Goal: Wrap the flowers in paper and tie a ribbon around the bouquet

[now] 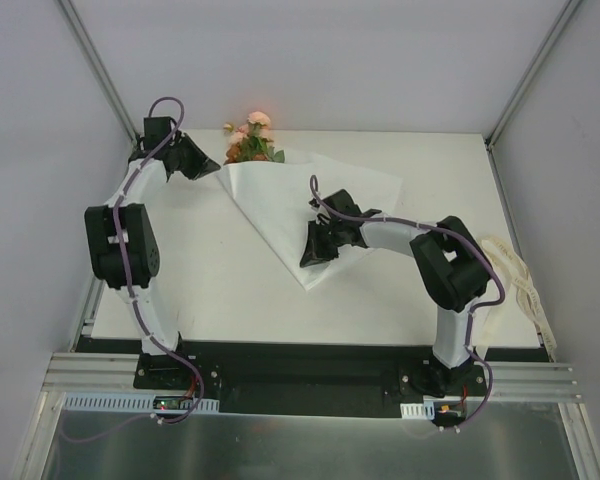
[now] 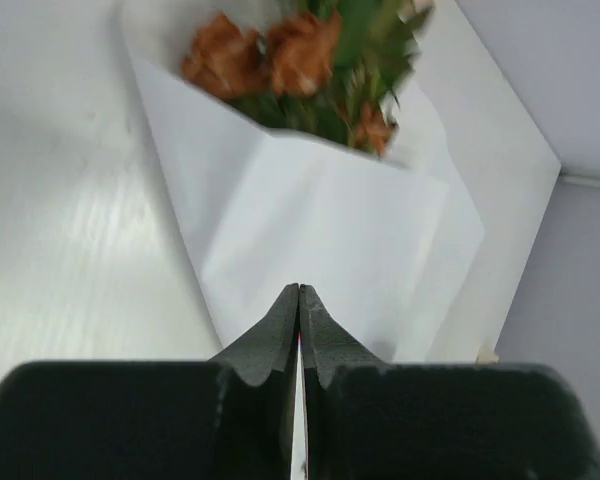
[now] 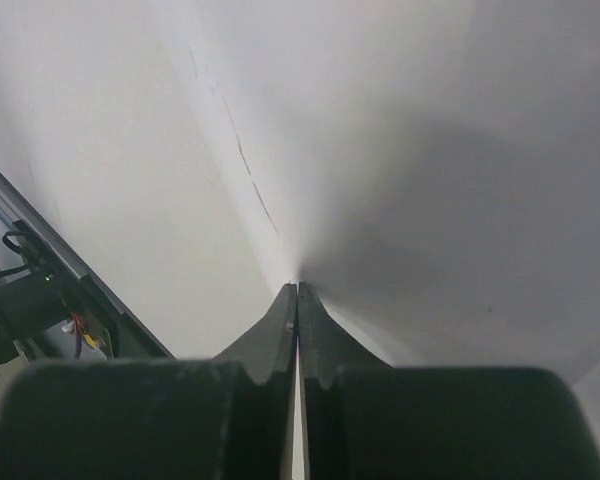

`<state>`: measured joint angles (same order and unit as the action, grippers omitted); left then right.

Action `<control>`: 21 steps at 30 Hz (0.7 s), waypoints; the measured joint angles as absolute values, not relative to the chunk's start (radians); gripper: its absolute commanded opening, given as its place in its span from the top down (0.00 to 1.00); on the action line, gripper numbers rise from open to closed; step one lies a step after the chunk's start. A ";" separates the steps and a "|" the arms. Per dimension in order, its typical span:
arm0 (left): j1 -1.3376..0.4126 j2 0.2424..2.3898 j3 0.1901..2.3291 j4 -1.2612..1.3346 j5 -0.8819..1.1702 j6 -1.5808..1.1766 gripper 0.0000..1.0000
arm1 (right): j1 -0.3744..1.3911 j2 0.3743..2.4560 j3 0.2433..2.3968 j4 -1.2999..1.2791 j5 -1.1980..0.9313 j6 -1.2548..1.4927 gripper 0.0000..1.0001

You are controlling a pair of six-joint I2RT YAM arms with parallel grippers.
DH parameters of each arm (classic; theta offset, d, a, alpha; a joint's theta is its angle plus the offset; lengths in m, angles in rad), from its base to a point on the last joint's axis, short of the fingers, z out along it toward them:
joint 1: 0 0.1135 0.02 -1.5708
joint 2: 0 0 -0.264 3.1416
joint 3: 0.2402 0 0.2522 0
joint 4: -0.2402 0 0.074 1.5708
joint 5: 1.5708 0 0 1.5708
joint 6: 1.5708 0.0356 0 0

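Note:
The flowers lie at the back of the table, their stems hidden inside the white paper, which is folded round them into a cone narrowing toward me. Rust-orange blooms stick out of the paper in the left wrist view. My left gripper is shut, its tips over the paper's wide back end, with no fold showing between them. Lower on the cone, my right gripper is shut, and a crease in the paper runs straight into its tips. The cream ribbon lies loose at the table's right edge.
The white table is walled in by white panels at the left, right and back. A metal rail with wiring runs along the near edge where both arms are bolted.

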<state>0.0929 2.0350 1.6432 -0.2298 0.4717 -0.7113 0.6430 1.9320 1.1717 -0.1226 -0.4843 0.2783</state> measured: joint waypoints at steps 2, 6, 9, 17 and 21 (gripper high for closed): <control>0.056 1.871 1.501 -0.231 0.467 -0.693 1.00 | 0.643 1.932 1.183 -0.126 -0.488 0.271 0.99; -0.134 1.660 1.269 -0.221 0.463 -0.672 1.00 | 0.646 1.931 1.191 -0.130 -0.496 0.258 0.97; -0.260 1.690 1.193 -0.213 0.472 -0.663 1.00 | 0.653 1.931 1.191 -0.133 -0.507 0.254 0.96; -0.322 1.829 1.140 -0.205 0.485 -0.653 1.00 | 0.664 1.903 1.143 -0.133 -0.491 0.250 0.92; -0.336 1.839 1.140 -0.172 0.496 -0.632 0.89 | 0.653 1.854 1.073 -0.138 -0.483 0.245 0.84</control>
